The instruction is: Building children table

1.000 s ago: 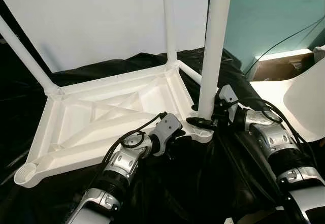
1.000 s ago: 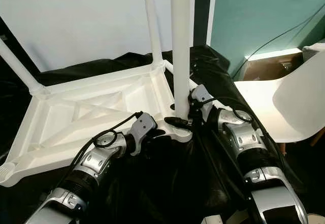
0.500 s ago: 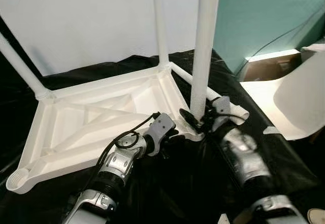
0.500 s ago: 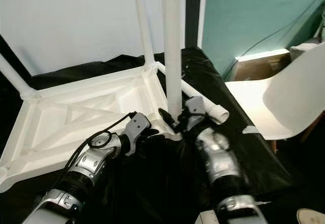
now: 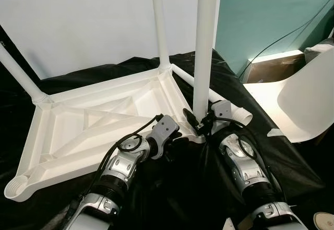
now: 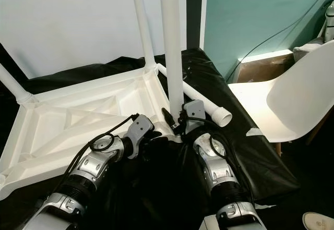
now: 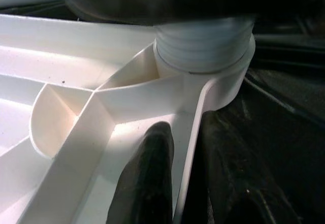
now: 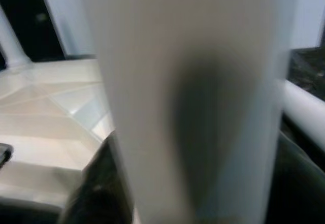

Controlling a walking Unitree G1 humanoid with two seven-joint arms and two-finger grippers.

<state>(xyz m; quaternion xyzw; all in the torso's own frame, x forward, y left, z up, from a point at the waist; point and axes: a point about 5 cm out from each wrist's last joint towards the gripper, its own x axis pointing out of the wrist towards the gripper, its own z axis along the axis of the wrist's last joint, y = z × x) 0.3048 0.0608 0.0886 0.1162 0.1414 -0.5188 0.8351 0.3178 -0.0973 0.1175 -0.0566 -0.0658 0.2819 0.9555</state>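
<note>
we see the white tabletop [image 5: 94,125] lying upside down on a black sheet [image 5: 182,188], ribs facing up. three legs stand in its corner sockets: a far-left leg [image 5: 18,73], a far leg [image 5: 159,26], and the near leg [image 5: 203,47] rising upright from the near right corner. our right gripper [image 5: 201,123] pinches the base of that near leg, a black finger on each side. our left gripper [image 7: 185,178] is pressed onto the tabletop's edge beside the same socket, one finger inside the rim and one outside. a loose leg [image 6: 201,102] lies on the sheet just beyond the right gripper. a white chair [image 6: 292,102] stands to the right.
</note>
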